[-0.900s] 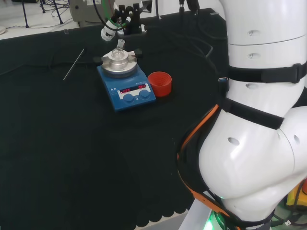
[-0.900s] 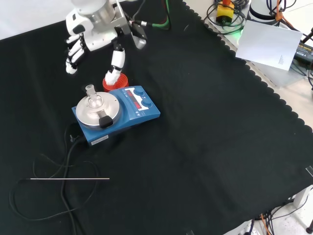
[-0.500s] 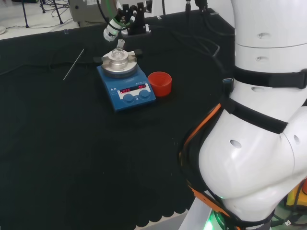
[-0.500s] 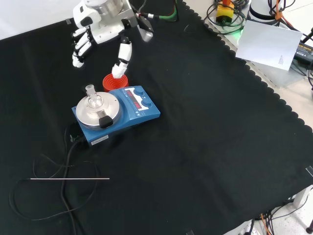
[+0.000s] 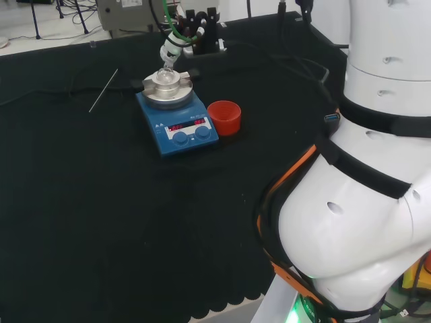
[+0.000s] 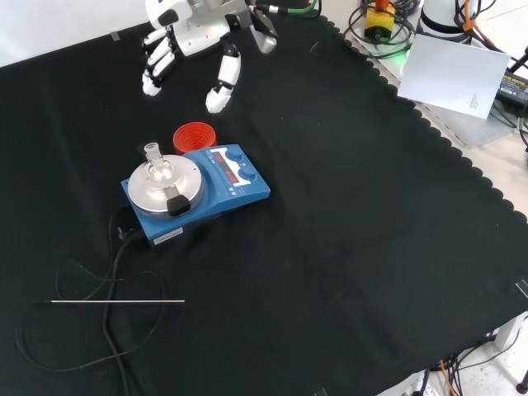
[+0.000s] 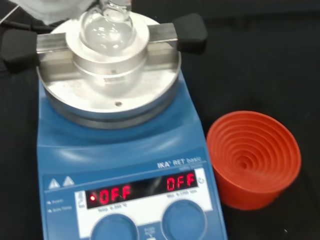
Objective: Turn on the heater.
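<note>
Now, step in hand: we judge ourselves short of the heater, with the hand [image 6: 198, 37] raised over the bench [image 6: 371, 247] and no knob touched yet.
Hand state: our fingers [image 6: 153, 73] hang relaxed and spread, the thumb [image 6: 223, 82] points down, and we hold nothing.
Heater place: the heater [image 6: 198, 191] sits below and ahead of the hand in the front view, well apart from the fingertips; its control face is turned away from our fingers' side, toward that view's right.
Heater look: a blue box with a round metal top plate [image 7: 110, 85], a front panel with two red readouts [image 7: 145, 187], and two round blue knobs [image 7: 184, 220] under them at the wrist view's edge.
On the plate: a metal block with a clear round flask [image 7: 107, 30] seated in it, flanked by two black handles [image 7: 190, 31].
Beside it: a red ribbed ring [image 6: 193, 136] stands just beside the heater, between it and our hand in the front view.
Other things: a thin metal rod [image 6: 115, 302] and a black cable [image 6: 107, 272] lie beyond the heater, far from the hand.
Next move: we think it calls for lowering past the red ring and bringing one fingertip or the thumb onto a knob, pressing or turning it without nudging the flask.
Risk: we could clip the red ring on the way down.
</note>
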